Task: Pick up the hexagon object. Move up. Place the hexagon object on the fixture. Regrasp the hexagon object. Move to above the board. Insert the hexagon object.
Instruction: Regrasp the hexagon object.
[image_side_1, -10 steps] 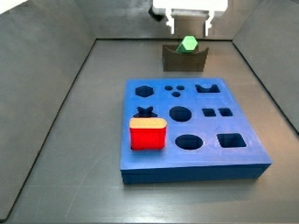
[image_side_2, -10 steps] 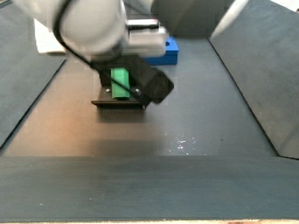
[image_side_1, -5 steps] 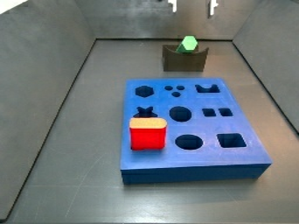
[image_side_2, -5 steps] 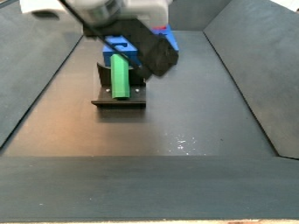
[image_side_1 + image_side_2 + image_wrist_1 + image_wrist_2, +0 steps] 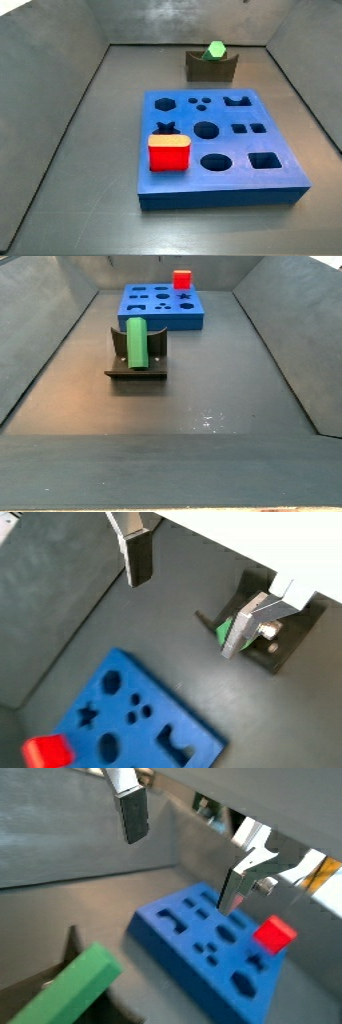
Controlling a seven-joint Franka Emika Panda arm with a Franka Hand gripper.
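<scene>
On the dark olive-brown notched fixture (image 5: 136,359) lay the small bright green hexagonal prism bar (image 5: 135,342), resting lengthwise in the U-shaped notch and tilted, one end raised above the holder's top edge. In a side view its flat, six-sided end face (image 5: 215,48) showed pale green above the fixture (image 5: 210,67); in a wrist view its long smooth flanks (image 5: 70,989) ran as plain facets with sharp edges. The pincer (image 5: 191,589) was out of both side views and appeared only in both wrist views, held high above the grey surface (image 5: 80,150) with its flat silver fingers (image 5: 132,555) spread wide and nothing between them. The large flat blue board (image 5: 221,146) with dark shaped cutouts lay well apart from the fixture, a red cube-like block (image 5: 168,154) standing in it near one edge. In a wrist view the green bar (image 5: 222,631) was partly hidden behind one finger.
</scene>
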